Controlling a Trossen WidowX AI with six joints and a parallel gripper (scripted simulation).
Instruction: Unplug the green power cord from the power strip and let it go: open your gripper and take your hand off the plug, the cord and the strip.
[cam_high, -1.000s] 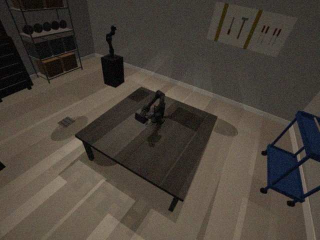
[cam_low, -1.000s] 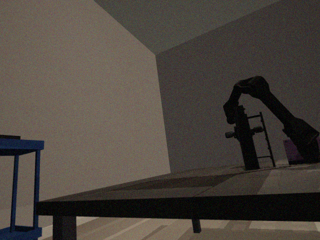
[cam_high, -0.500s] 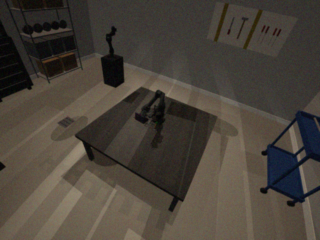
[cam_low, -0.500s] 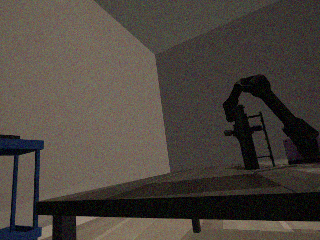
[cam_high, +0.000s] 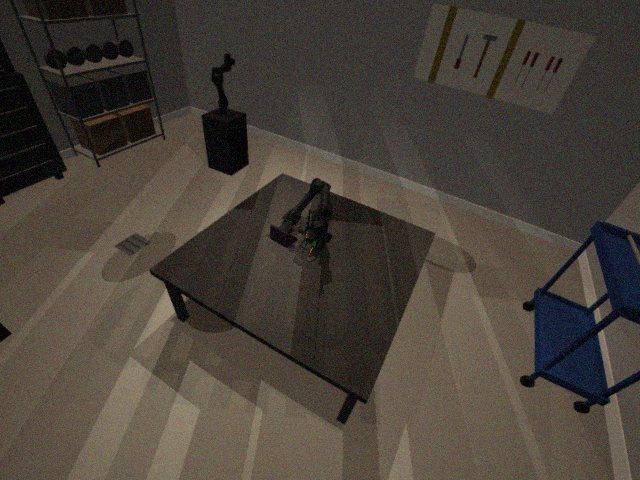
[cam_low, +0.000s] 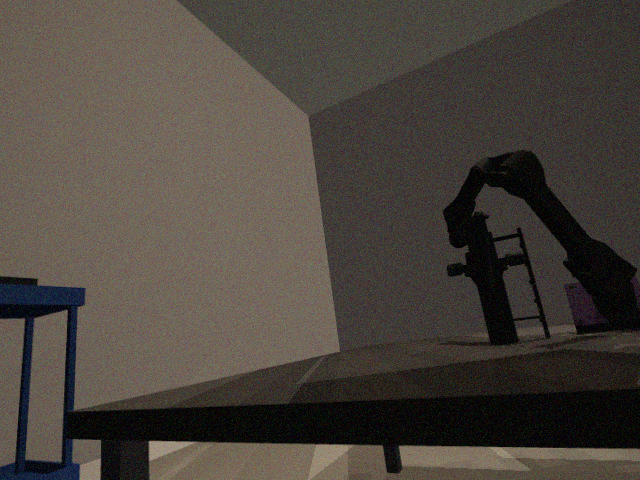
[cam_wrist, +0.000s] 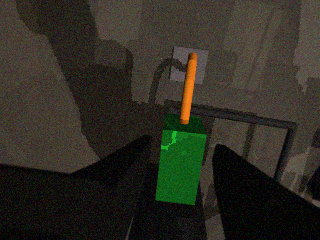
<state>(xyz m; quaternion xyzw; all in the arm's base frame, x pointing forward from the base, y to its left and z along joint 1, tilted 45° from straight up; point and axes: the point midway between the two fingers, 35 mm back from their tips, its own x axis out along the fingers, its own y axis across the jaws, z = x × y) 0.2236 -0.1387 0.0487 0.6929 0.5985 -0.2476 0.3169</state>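
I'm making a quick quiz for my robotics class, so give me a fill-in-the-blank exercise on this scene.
1. Between the gripper's fingers is a plug coloured ____.
2. The short cord piece at the plug's end is ____.
3. The cart beside the table is ____.

Missing words: green; orange; blue.
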